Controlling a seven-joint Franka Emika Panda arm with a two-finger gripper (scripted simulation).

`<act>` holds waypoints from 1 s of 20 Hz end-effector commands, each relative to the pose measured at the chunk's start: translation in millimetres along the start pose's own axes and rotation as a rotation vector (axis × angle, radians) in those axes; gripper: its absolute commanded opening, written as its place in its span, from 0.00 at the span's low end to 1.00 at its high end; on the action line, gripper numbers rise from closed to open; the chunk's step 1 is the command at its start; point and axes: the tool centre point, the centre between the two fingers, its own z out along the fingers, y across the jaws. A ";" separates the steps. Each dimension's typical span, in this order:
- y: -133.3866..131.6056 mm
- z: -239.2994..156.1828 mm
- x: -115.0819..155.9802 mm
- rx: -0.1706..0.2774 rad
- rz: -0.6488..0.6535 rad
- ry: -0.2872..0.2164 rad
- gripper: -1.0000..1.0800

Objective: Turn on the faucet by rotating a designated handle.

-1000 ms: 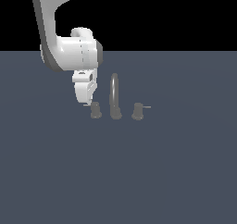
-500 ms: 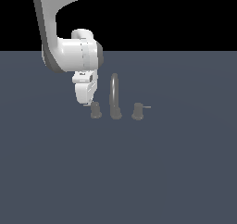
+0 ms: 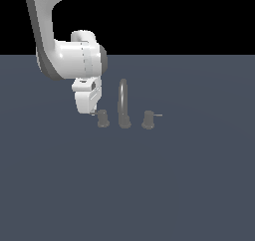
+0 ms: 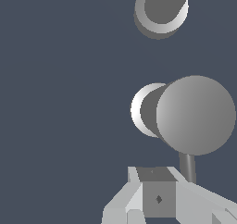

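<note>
Fingers (image 3: 91, 110) lowered beside handle (image 3: 102, 118).

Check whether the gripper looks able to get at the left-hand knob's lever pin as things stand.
Probably yes: the gripper hangs right beside the handle, its lever pin by the fingertips, nothing between them.

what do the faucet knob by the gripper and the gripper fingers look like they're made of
The handle looks like dull grey metal, matte with soft shading and no sharp glints. The gripper fingers look like pale grey hard plastic or painted metal; a render leaves that open.
</note>
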 end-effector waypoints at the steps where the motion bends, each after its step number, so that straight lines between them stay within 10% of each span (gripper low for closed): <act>1: 3.2 -0.1 0.4 -0.002 0.000 0.000 0.00; 20: 45.0 -0.1 5.8 -0.001 -0.010 -0.006 0.00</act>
